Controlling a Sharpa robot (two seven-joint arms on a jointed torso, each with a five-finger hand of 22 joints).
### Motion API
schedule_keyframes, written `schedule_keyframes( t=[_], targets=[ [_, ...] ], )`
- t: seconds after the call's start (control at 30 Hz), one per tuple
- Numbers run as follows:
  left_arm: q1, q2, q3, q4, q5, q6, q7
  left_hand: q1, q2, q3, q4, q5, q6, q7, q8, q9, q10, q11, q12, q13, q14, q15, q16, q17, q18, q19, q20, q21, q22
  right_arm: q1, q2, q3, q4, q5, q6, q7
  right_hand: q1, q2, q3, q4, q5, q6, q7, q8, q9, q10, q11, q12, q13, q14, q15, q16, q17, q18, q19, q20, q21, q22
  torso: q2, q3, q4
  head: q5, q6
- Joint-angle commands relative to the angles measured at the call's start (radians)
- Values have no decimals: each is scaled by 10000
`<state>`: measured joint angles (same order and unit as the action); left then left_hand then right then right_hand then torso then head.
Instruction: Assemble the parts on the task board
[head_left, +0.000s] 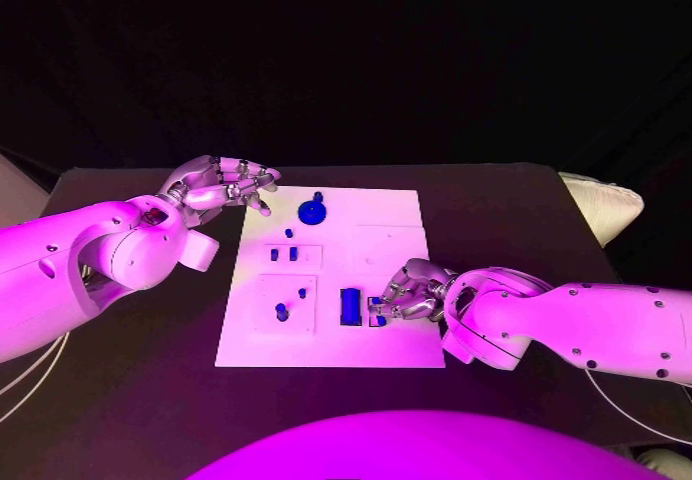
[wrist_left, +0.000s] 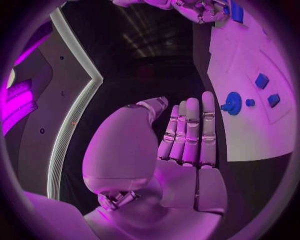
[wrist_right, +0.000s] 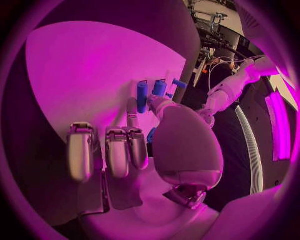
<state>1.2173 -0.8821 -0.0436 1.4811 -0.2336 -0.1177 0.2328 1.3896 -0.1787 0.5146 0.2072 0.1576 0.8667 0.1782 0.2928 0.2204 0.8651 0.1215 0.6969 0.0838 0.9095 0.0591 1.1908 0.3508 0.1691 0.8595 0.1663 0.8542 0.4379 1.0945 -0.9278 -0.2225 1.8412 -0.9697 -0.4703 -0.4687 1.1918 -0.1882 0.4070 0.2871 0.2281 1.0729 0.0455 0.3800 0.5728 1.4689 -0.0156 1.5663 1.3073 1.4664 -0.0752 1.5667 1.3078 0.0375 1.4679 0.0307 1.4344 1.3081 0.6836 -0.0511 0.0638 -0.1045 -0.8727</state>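
The white task board (head_left: 389, 215) lies in the middle of the table. A round blue knob part (head_left: 313, 211) stands near its far edge, with small blue parts (head_left: 283, 254) just nearer. A long blue block (head_left: 349, 305) stands at the near middle. My right hand (head_left: 408, 296) hovers over the board beside that block and pinches a small blue part (head_left: 376, 311) between thumb and finger; a blue sliver (wrist_right: 150, 135) of it shows by the thumb. My left hand (head_left: 224, 186) hovers off the board's far left corner, its fingers (wrist_left: 190, 132) partly open and holding nothing.
Two more small blue parts (head_left: 284, 312) sit in the near left panel of the board. The black table (head_left: 144, 350) lies bare round the board. A pale object (head_left: 606, 205) rests at the table's right edge.
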Motion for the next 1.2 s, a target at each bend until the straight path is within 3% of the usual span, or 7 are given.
schedule_keyframes(
  t=[0.03, 0.23, 0.3, 0.37, 0.6, 1.2],
  targets=[
    [3, 5, 7, 29, 45, 133, 34, -37, 86, -9, 63, 36, 10, 44, -62, -14, 6, 15, -23, 17, 3, 42, -47, 16, 133, 93, -2, -65, -8, -9, 9, -1, 31, -6, 194, 34, -213, -5, -68, 10, -178, 43, 48, 18, -25, 1019, -63, 45, 2635, 1044, -72, 41, 2630, -147, 792, -70, 62, 2325, 3, -4, 7, 4, 1],
    [3, 8, 7, 24, 45, 134, 33, -48, 91, -12, 81, 36, 11, 44, -65, -14, 3, 17, -24, 18, 2, 44, -47, 16, 133, 93, 0, -71, -11, -9, 24, -1, 47, 3, 100, 71, -460, 6, -164, 24, -449, 46, 55, 39, -40, 1019, -56, 45, 2635, 1044, -69, 41, 2630, -147, 791, -71, 60, 2324, -1, -9, 8, 19, 1],
    [3, 10, 7, 20, 45, 135, 34, -48, 91, -12, 81, 36, 11, 44, -65, -14, 3, 17, -24, 18, 2, 44, -47, 16, 133, 93, 0, -71, -11, -9, 25, 0, 54, 5, 78, 83, -616, -19, -283, -5, 115, 45, 49, 66, -43, 1019, -61, 45, 2635, 1044, -73, 41, 2630, -145, 788, -77, 53, 2322, 4, -11, 10, 24, 1],
    [3, 12, 7, 16, 45, 135, 35, -48, 91, -12, 81, 36, 11, 44, -65, -14, 3, 17, -24, 18, 2, 44, -47, 16, 133, 93, 0, -71, -11, -9, 25, 0, 57, 6, 65, 90, -647, -29, -311, 2, 131, 44, 53, 69, -44, 1019, -60, 45, 2635, 1044, -73, 41, 2630, -148, 790, -77, 68, 2325, 3, -10, 5, 25, 1],
    [3, 30, 7, -4, 45, 137, 40, -48, 91, -12, 81, 36, 11, 44, -65, -14, 3, 17, -24, 18, 2, 44, -47, 16, 133, 93, 0, -71, -11, -9, 22, 1, 44, 9, 46, 113, -907, -68, -544, 26, 8, 39, 64, 90, -57, 1019, -48, 45, 2635, 1044, -65, 41, 2630, -146, 787, -71, 58, 2322, 2, -16, 3, 29, 1],
    [3, 40, 7, -19, 45, 132, 38, -48, 91, -12, 81, 36, 11, 44, -65, -14, 3, 17, -24, 18, 2, 44, -47, 16, 133, 93, 0, -71, -11, -8, -35, 1, -14, -113, 376, 47, -754, -89, -612, -81, -97, -2, 51, 96, -68, 1019, -57, 45, 2635, 1044, -67, 41, 2630, -135, 773, -70, -3, 2307, -7, 3, -9, 39, 1]
  ],
)
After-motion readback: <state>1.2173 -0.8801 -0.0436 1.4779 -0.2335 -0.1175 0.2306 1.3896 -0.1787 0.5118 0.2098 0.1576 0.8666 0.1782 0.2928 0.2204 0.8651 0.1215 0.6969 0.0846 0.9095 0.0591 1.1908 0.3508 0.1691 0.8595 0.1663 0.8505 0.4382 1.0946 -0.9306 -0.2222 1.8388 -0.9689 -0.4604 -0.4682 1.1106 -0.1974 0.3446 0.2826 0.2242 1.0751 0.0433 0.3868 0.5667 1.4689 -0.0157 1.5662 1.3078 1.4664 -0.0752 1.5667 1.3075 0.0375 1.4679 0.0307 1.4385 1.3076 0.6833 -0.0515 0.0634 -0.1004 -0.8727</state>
